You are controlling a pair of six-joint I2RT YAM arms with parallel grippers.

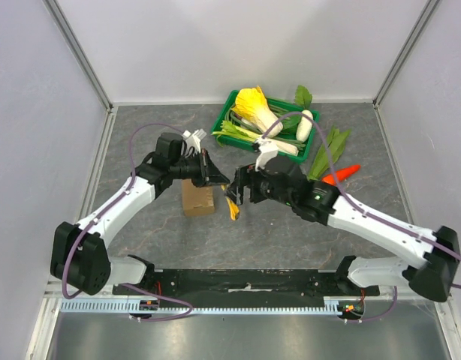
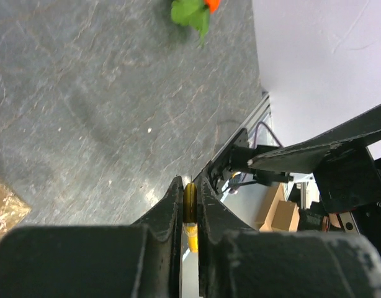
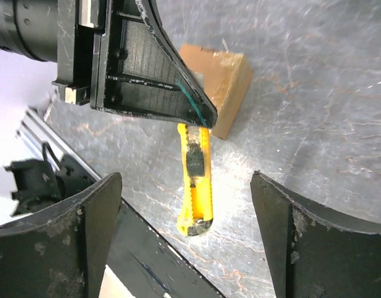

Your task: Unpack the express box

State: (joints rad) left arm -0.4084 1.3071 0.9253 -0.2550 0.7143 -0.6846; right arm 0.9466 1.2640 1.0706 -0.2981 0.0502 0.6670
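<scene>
The express box is a small brown cardboard box lying closed on the grey table, under my left gripper. It shows in the right wrist view and as a corner in the left wrist view. My left gripper is shut on a yellow utility knife, which hangs handle-down just right of the box. The knife is pinched between its fingers in the left wrist view. My right gripper is open, its jaws wide on either side of the knife handle without touching it.
A green crate with cabbage, a white radish and greens stands at the back. Leafy greens and a carrot lie right of it; both show in the left wrist view. A black rail runs along the near edge.
</scene>
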